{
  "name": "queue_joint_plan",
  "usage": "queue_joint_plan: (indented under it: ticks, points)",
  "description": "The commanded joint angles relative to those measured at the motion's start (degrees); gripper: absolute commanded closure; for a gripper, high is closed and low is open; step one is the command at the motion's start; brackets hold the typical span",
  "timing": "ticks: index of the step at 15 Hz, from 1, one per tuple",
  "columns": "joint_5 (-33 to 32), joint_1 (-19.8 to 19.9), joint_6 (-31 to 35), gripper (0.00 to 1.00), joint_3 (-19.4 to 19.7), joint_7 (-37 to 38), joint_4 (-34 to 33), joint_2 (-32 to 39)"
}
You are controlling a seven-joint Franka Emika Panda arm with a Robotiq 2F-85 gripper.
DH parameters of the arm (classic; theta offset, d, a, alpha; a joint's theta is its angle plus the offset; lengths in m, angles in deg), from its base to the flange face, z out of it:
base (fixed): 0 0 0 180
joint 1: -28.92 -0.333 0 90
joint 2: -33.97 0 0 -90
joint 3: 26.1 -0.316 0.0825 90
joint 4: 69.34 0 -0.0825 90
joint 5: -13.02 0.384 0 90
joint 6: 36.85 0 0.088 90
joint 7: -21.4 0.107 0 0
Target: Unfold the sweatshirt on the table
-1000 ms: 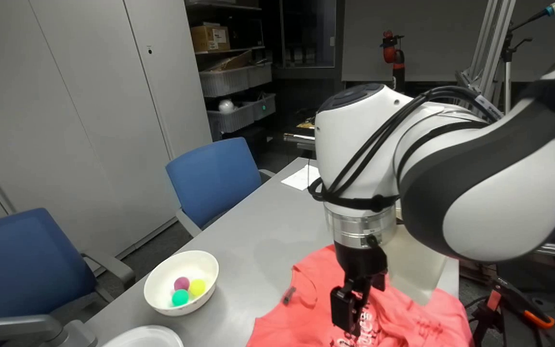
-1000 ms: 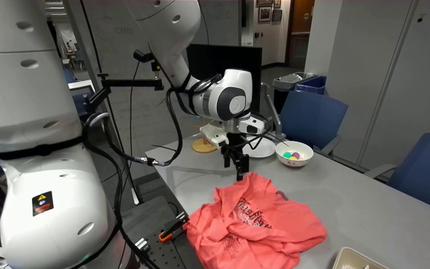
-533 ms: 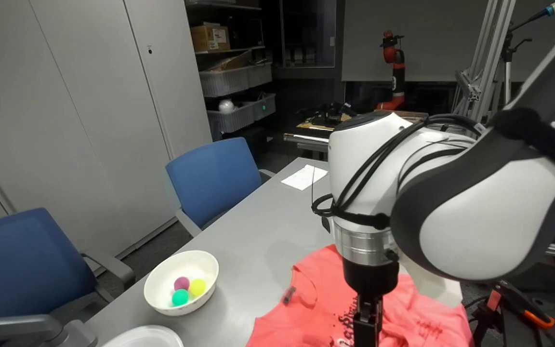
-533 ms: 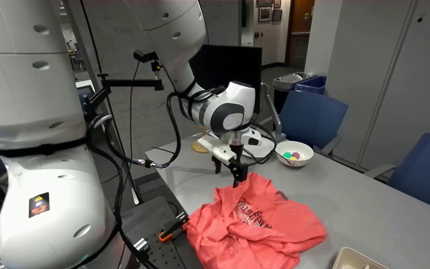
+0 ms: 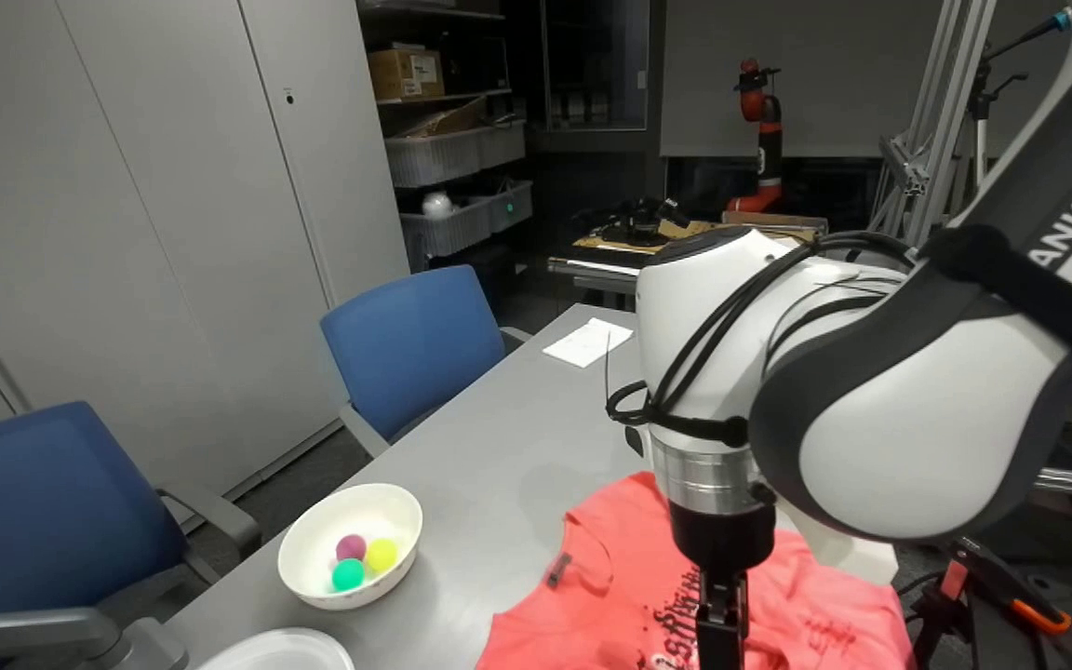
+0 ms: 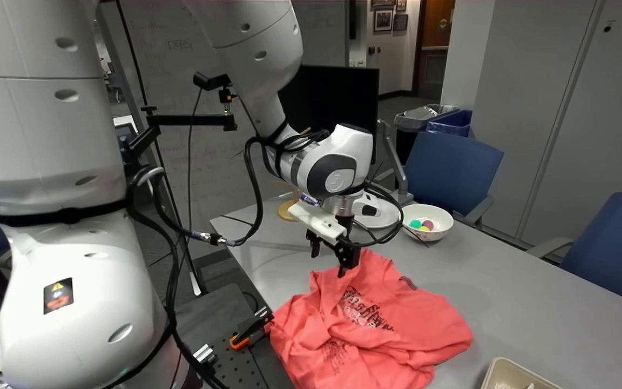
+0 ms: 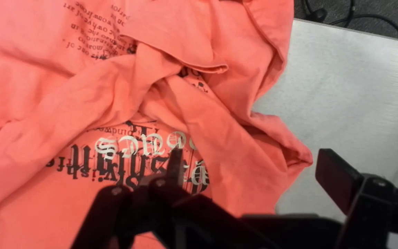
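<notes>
We find the coral sweatshirt (image 6: 397, 324) bunched on the grey worktop (image 6: 538, 302), and the hand (image 7: 249, 154) pointing down at one border of it. The two fingers (image 7: 337, 176) are spread wide. In the wrist view, the finger at the left hides part of the large black and white lettering (image 7: 105, 166) on the garment, while the finger at the right has the worktop behind it, just past the cloth. Between the two, as seen there, we find a folded strip of fabric whose crumpled corner (image 7: 302, 157) ends just beside the finger at the right. The fingertip at the right does not touch the cloth, but we cannot tell whether the one at the left does. Much of the sweatshirt lies to the left of the hand and above it in that view, with a hemmed edge (image 7: 199, 66) crossing the folds and smaller print (image 7: 95, 38) near the top.

In an exterior view we see a white plate (image 6: 382, 217) behind the hand, and the sweatshirt reaching from the fingers toward a beige tray (image 6: 497, 363), which the frame cuts off. In both exterior views, a white bowl (image 5: 350, 512) with a purple ball (image 5: 351, 547), a yellow ball (image 5: 381, 556) and a green ball (image 5: 347, 575) stands apart from the sweatshirt.
</notes>
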Motion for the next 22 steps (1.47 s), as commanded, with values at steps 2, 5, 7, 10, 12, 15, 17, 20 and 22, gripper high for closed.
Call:
queue_joint_plan:
  ticks: [2, 5, 7, 10, 12, 15, 17, 20, 22]
  points:
    - [-4.8, -1.4, 4.2, 0.06, 1.2, -4.0, 1.5, 1.6]
    - [-6.7, -0.8, 8.2, 0.00, 1.2, -7.7, 3.5, 3.8]
    - [-9.4, -0.9, 10.5, 0.00, 1.9, -8.8, 4.4, 5.7]
    - [-15.1, -1.6, 13.1, 0.01, 3.9, -7.8, 4.9, 8.6]
    - [-17.8, -1.6, 13.9, 0.03, 4.9, -7.8, 4.6, 10.3]
    - [-20.0, -1.6, 14.9, 0.10, 5.8, -7.8, 4.4, 12.2]
    - [-21.2, -1.7, 15.5, 0.13, 6.4, -7.7, 4.1, 13.2]
    - [-21.6, -1.6, 16.1, 0.22, 6.5, -7.7, 3.5, 14.4]
    - [-21.7, -1.6, 16.3, 0.46, 6.6, -7.8, 3.3, 15.0]
